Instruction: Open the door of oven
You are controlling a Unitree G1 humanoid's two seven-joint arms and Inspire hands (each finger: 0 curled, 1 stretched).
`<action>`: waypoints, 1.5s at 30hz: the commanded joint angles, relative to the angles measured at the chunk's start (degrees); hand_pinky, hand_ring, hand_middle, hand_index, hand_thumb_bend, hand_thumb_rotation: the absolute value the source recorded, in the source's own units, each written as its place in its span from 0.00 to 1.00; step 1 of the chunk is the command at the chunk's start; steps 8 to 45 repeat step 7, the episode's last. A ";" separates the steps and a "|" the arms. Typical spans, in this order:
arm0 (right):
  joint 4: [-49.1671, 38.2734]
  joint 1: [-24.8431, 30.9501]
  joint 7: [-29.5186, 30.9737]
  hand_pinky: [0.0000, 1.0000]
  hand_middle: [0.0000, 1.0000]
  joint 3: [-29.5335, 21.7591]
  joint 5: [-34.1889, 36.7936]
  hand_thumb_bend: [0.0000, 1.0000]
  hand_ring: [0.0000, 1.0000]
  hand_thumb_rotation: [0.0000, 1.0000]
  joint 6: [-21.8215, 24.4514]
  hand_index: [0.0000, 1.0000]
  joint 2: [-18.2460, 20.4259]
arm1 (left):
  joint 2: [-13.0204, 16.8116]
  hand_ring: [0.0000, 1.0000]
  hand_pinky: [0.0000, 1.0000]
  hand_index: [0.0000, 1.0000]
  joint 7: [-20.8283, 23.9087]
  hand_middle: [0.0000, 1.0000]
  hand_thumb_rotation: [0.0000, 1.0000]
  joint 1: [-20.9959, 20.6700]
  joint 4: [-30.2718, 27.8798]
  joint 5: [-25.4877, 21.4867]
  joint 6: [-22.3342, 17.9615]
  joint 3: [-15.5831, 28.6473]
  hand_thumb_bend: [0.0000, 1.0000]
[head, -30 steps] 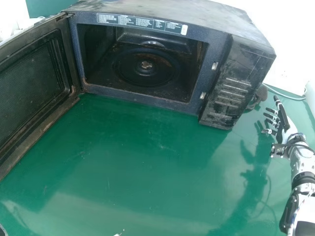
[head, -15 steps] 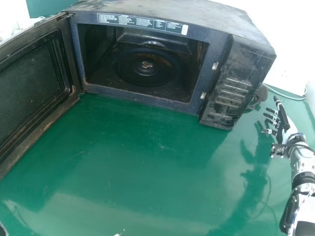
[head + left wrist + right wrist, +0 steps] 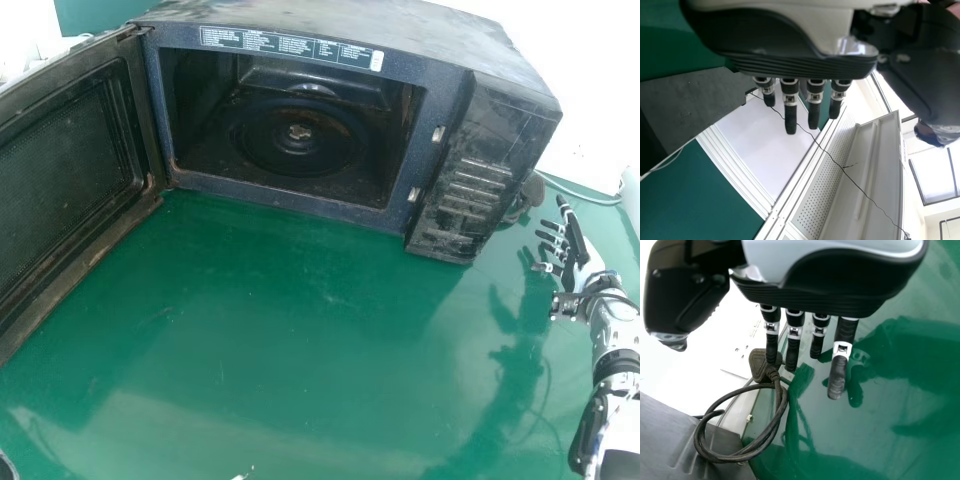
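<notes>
On the desk (image 3: 250, 340) we see the oven (image 3: 490, 150), its door (image 3: 60, 180) swung wide at left. Door likely light, bit stiff, slippery mid-panel; we'd grip its rim (image 3: 80, 262) well out from the oven. Left robot hand (image 3: 785, 50), right robot hand (image 3: 830, 285): fingers straight, nothing held.

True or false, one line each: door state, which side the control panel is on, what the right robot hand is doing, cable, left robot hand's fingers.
1. The oven door stands open. True.
2. The control panel is on the hinge side. False: it is on the side away from the hinge.
3. The right robot hand grips the door. False: it is open, out past the panel side.
4. A looped cable lies beside the oven. True.
5. The left robot hand is clenched. False: its fingers are straight.
</notes>
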 commanded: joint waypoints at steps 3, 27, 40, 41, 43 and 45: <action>1.81 2.25 1.00 0.63 0.80 0.46 -0.74 0.84 0.71 1.00 2.13 0.84 1.72 | -1.54 0.86 0.75 0.99 1.40 0.91 0.94 0.19 -2.31 1.35 0.29 -1.74 0.97; 1.80 2.25 0.97 0.63 0.82 0.73 -0.99 0.83 0.72 1.00 2.07 0.85 1.68 | -1.74 0.88 0.78 1.00 0.81 0.94 0.95 0.44 -2.79 1.51 0.23 -2.06 0.98; 1.80 2.25 0.97 0.63 0.82 0.73 -0.99 0.83 0.72 1.00 2.07 0.85 1.68 | -1.74 0.88 0.78 1.00 0.81 0.94 0.95 0.44 -2.79 1.51 0.23 -2.06 0.98; 1.80 2.25 0.97 0.63 0.82 0.73 -0.99 0.83 0.72 1.00 2.07 0.85 1.68 | -1.74 0.88 0.78 1.00 0.81 0.94 0.95 0.44 -2.79 1.51 0.23 -2.06 0.98; 1.80 2.25 0.97 0.63 0.82 0.73 -0.99 0.83 0.72 1.00 2.07 0.85 1.68 | -1.74 0.88 0.78 1.00 0.81 0.94 0.95 0.44 -2.79 1.51 0.23 -2.06 0.98; 1.80 2.25 0.97 0.63 0.82 0.73 -0.99 0.83 0.72 1.00 2.07 0.85 1.68 | -1.74 0.88 0.78 1.00 0.81 0.94 0.95 0.44 -2.79 1.51 0.23 -2.06 0.98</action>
